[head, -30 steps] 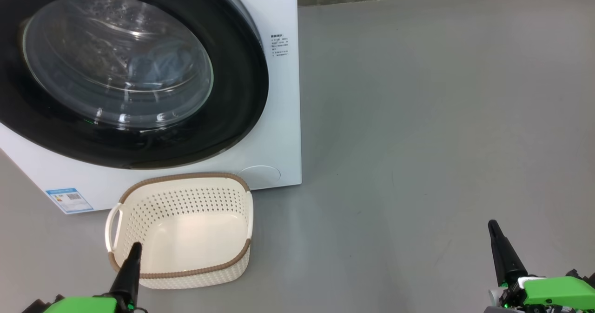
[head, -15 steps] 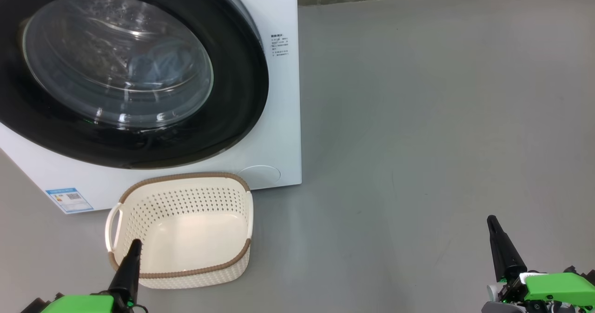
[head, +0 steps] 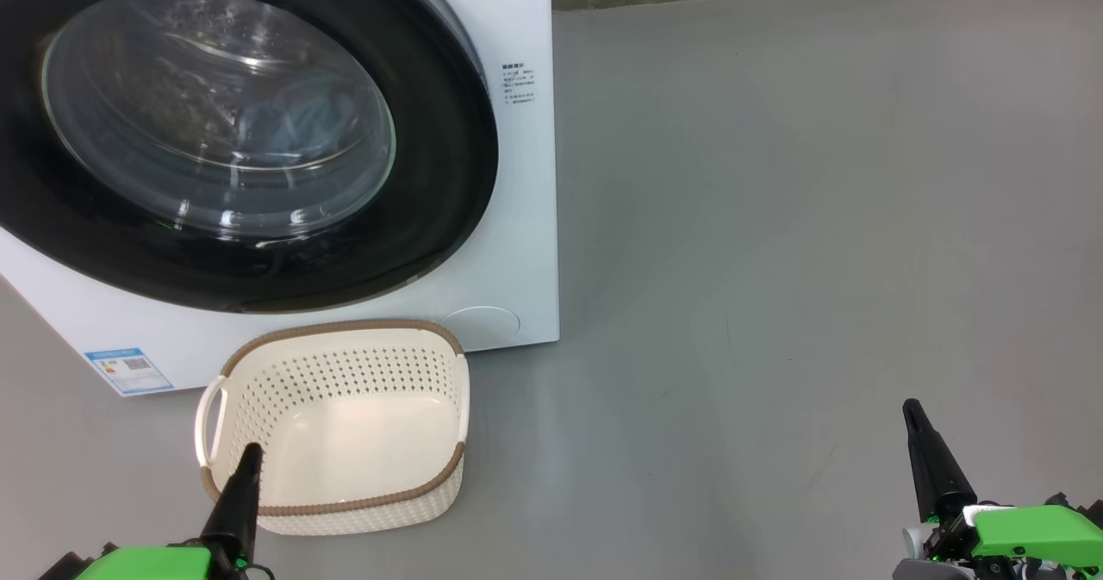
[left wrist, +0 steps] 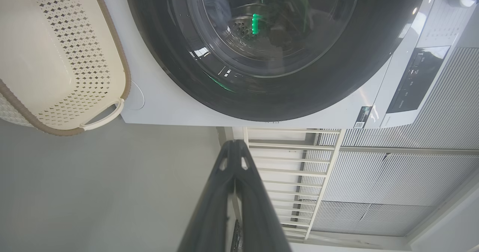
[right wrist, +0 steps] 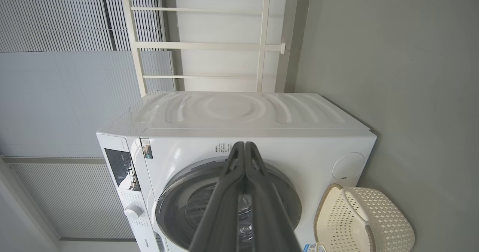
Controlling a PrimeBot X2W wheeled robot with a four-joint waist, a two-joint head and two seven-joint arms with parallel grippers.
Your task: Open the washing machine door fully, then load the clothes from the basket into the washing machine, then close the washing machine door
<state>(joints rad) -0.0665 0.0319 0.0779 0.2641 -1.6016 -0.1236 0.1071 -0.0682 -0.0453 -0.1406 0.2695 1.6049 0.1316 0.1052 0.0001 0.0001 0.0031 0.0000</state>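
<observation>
Grey, smooth floor (head: 775,218) meets a slatted wall (right wrist: 56,76). The washing machine door (head: 448,175) is closed, clothes (head: 293,123) behind its glass. The basket (head: 345,327) stands just before the washing machine (head: 517,244). Left gripper (head: 252,452) and right gripper (head: 911,408) are clenched, empty.

A smooth grey floor (head: 775,218), a white railing (right wrist: 202,45) and ribbed grey wall panels (right wrist: 56,94).
</observation>
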